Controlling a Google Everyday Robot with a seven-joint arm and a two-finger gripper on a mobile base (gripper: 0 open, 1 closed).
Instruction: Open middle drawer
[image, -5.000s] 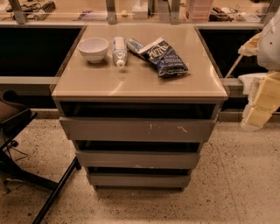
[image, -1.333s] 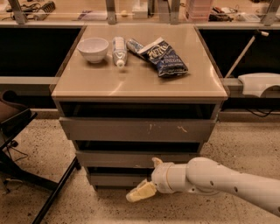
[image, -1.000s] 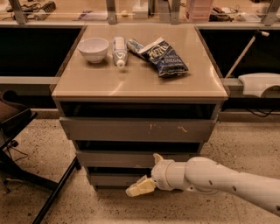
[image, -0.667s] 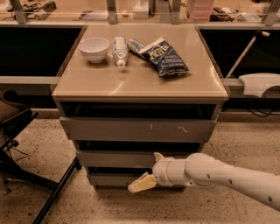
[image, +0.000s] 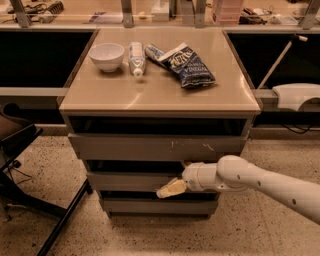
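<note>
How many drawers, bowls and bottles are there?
Drawers: 3 (top drawer, middle drawer, bottom drawer)
Bowls: 1 (white bowl)
Bottles: 1 (bottle, lying down)
Total: 5
The gripper is in front of the middle drawer.

The gripper (image: 171, 188) is at 6 o'clock, in front of the middle drawer (image: 130, 181). Whether it touches the front cannot be told. Gripper and arm (image: 260, 182) hide the right part of that front. The arm leaves the frame at 4 o'clock, so its base is out of view. The gaps above the drawer fronts are dark and their contents cannot be told. The chair (image: 17, 142) at 8 o'clock is cut by the left edge. A white object (image: 297, 95) at 3 o'clock is cut by the right edge and cannot be identified. Items on the rear counter (image: 75, 11) at 12 o'clock are cut by the top edge and blurred. Print on the bag (image: 187, 65) is too small to read.
</note>
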